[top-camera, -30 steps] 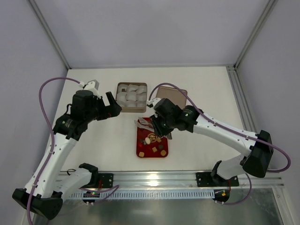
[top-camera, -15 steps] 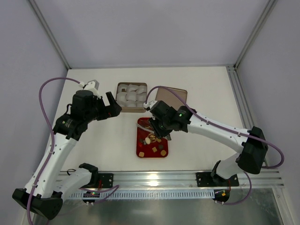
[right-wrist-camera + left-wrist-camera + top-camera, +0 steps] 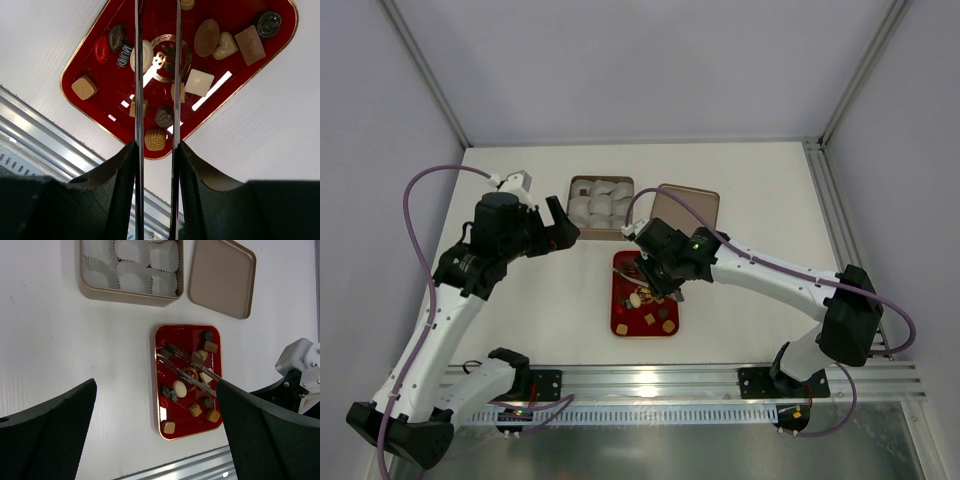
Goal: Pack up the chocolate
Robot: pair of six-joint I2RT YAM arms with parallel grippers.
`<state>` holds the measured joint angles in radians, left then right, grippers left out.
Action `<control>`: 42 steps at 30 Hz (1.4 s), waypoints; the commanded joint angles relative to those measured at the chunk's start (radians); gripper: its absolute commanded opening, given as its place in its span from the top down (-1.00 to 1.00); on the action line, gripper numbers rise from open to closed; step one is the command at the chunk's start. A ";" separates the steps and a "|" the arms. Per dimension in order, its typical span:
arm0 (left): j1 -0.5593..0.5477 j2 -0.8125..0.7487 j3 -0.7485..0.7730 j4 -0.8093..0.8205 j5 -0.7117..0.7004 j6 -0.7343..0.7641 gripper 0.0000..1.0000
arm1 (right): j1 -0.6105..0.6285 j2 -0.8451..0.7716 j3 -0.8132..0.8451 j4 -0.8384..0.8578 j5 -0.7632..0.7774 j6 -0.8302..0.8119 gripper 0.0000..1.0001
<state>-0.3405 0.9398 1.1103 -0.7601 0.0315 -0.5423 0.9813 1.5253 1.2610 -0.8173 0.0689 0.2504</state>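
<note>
Several small chocolates (image 3: 645, 300), dark brown, tan and cream, lie loose in a red tray (image 3: 620, 325) at the table's middle front. My right gripper (image 3: 660, 275) is shut on metal tongs (image 3: 640, 272) and holds them just above the tray. In the right wrist view the two tong blades (image 3: 136, 75) stand apart over the tray (image 3: 95, 67), with a cream round chocolate (image 3: 146, 55) between them; nothing is pinched. My left gripper (image 3: 560, 222) is open and empty, high above the table. Its view shows the tray (image 3: 159, 390), the chocolates (image 3: 180, 388) and the tongs (image 3: 187, 367).
A gold box (image 3: 572, 205) with white paper cups stands behind the tray, and also shows in the left wrist view (image 3: 125, 296). Its gold lid (image 3: 690, 205) lies to the right of it. A metal rail (image 3: 650, 378) runs along the near table edge.
My right arm has shifted a little downward, bringing the tongs closer to the red tray. The left arm has not moved.
</note>
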 commanded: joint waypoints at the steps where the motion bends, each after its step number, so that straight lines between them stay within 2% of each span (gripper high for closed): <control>1: -0.002 -0.007 -0.006 0.030 0.013 0.002 -1.00 | 0.010 0.009 0.026 0.012 0.016 -0.017 0.22; 14: -0.002 -0.009 -0.006 0.031 0.015 0.004 -0.99 | 0.010 0.007 0.055 -0.019 0.028 -0.010 0.45; 32: -0.002 -0.021 -0.001 0.030 0.013 0.002 -0.99 | -0.023 -0.050 0.187 -0.092 0.052 -0.008 0.45; 37: -0.002 -0.022 0.005 0.028 0.016 0.002 -0.99 | -0.067 0.010 0.287 -0.071 0.032 -0.028 0.45; 42: -0.002 -0.019 0.022 0.015 0.015 0.010 -0.99 | -0.154 0.143 0.438 -0.016 -0.007 -0.031 0.46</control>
<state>-0.3401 0.9356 1.1069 -0.7605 0.0383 -0.5419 0.8722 1.6058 1.6100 -0.9020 0.0837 0.2344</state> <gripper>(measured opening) 0.996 0.306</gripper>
